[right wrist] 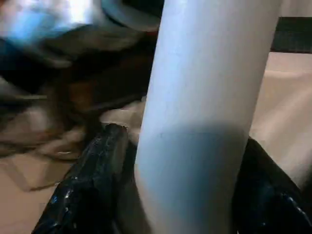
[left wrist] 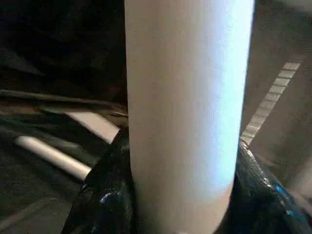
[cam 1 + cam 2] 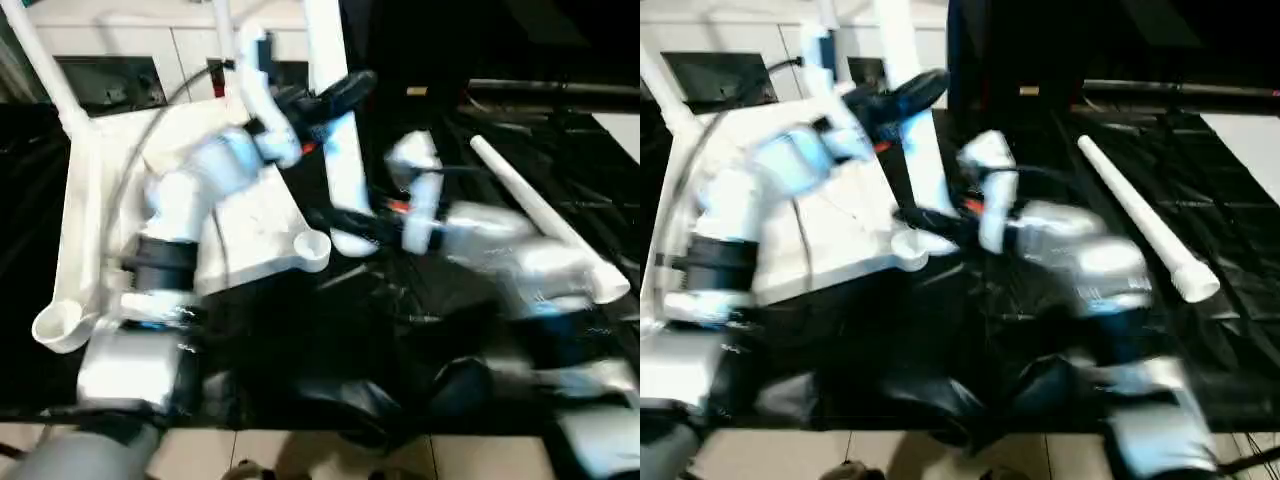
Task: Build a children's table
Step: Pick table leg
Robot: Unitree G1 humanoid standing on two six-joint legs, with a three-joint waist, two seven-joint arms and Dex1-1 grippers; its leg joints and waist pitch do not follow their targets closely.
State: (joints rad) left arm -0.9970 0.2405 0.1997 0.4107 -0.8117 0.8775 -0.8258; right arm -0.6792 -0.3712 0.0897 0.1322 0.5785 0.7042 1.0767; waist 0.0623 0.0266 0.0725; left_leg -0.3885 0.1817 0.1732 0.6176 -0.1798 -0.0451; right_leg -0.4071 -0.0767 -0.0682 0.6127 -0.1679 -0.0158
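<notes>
Both the left pincer [image 3: 335,95] and the right pincer [image 3: 345,225] are clamped on one upright leg [image 3: 340,150] in the air beside the tabletop [image 3: 250,225], so seating is still to come; next, press it squarely into its corner socket.

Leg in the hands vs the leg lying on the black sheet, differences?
The held leg is near upright in the air beside the tabletop, gripped by both the left hand and right hand. The loose leg lies flat, untouched, apart from the tabletop. Both are white tapered tubes.
</notes>
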